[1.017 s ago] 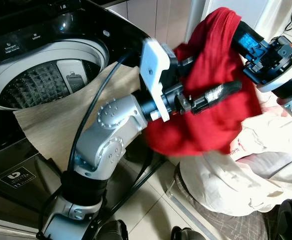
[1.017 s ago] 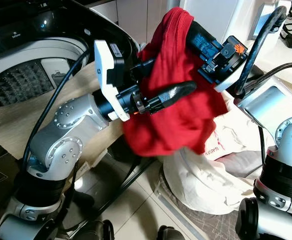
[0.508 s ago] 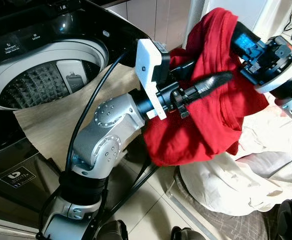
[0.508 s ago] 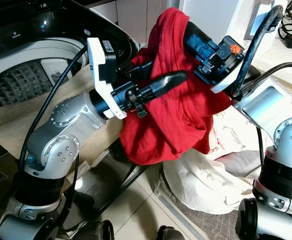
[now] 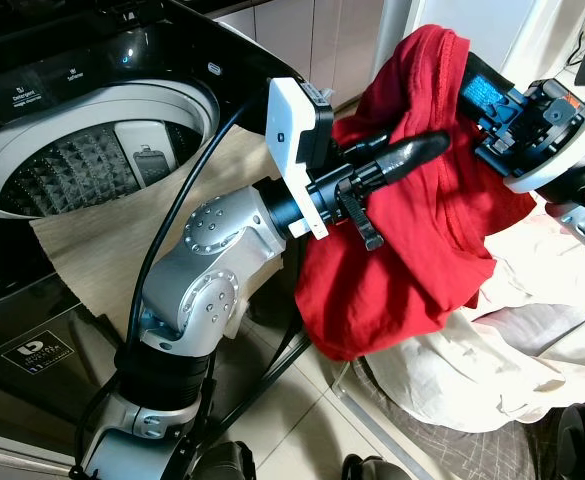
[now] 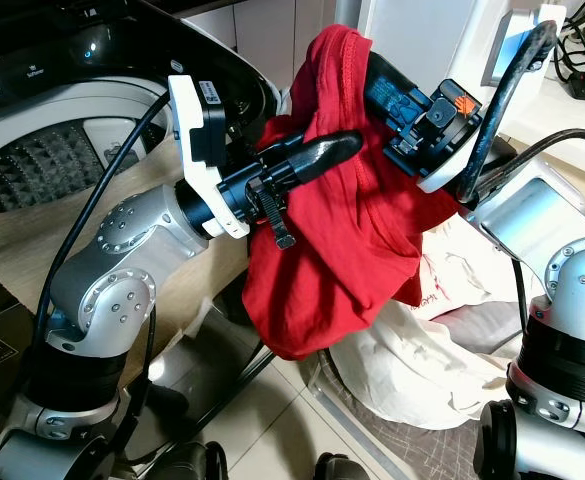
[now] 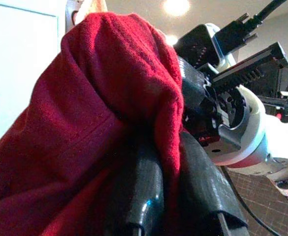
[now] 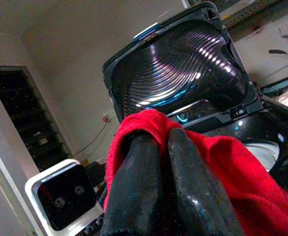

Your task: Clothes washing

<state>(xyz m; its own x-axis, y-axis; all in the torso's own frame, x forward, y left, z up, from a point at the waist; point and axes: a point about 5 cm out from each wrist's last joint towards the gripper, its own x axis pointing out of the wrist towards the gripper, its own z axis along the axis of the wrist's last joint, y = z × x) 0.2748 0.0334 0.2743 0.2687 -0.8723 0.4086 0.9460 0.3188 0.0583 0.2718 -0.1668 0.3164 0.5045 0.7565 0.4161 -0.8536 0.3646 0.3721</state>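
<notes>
Nearest the camera, a white cloth laundry (image 5: 472, 370) bag stands on the floor below the right arm, likely the bag the load is drawn from. Above it hangs the red garment (image 5: 412, 270), carried between both arms and clear of the floor, its lower hem drooping free over the white bag.

The left claw (image 5: 412, 152) reaches across to the right, its fingers (image 7: 139, 196) drawn close together with red cloth folded over and between them; it appears to be pinching a fold near the garment's upper middle. The right claw (image 8: 163, 162) is higher up, its fingers (image 8: 188, 191) also pressed close together, with the garment's top edge draped over their tips like a hood. So the cloth hangs from the right claw at its peak and is gathered lower down by the left, which seems meant to bunch the loose fabric so it can travel as one bundle.

Farther off to the left stands the washer (image 5: 32, 70), lid (image 8: 178, 64) raised and drum (image 5: 82, 165) open. A tan cloth (image 5: 102, 250) lies over its front edge. The garment is well to the right of the drum, so the carry across is yet to be made.
</notes>
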